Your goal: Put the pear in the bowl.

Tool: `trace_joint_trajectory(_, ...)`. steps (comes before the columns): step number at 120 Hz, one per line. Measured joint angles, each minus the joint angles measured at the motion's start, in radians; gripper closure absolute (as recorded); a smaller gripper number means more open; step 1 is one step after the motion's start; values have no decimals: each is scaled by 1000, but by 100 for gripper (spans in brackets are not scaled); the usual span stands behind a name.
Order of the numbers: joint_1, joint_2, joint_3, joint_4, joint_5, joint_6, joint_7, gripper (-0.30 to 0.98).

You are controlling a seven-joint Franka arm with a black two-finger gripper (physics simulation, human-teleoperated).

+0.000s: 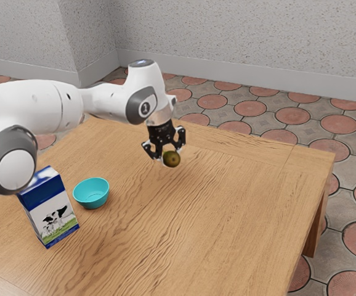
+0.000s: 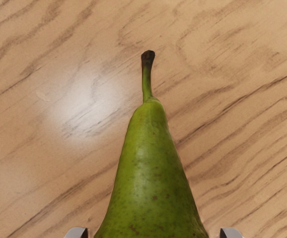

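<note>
Pear held in the gripper, outside the bowl

Taken from the exterior view's left to its right, the white arm comes first, passing above and behind the bowl as the camera sees it. A milk carton stands upright just beside the bowl, on the exterior view's left of it and somewhat nearer the camera; it has a blue top, and cows on green grass show on its front. The bowl itself is turquoise, round and upright on the wooden table, its open mouth facing up and its inside bare.

Toward the exterior view's right, well apart from the bowl and farther from the camera than it, the black gripper points down. Its two fingers are closed in on the pear from opposite sides, so the tool is holding the fruit. Whether the pear's underside touches the table cannot be told. Past the table's far edge, behind the bowl, lies a floor of reddish round tiles, with a speckled grey wall behind.

In the wrist view the pear is green with brown flecks, lying lengthwise, its thin stem pointing away from the gripper and dark at the tip.
</note>
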Motion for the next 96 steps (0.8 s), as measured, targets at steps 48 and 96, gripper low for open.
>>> trace_joint_trajectory(48,117,-157,32,-202,-3,-8,-6,46)
trace_joint_trajectory(96,268,-197,32,-289,4,-7,10,45)
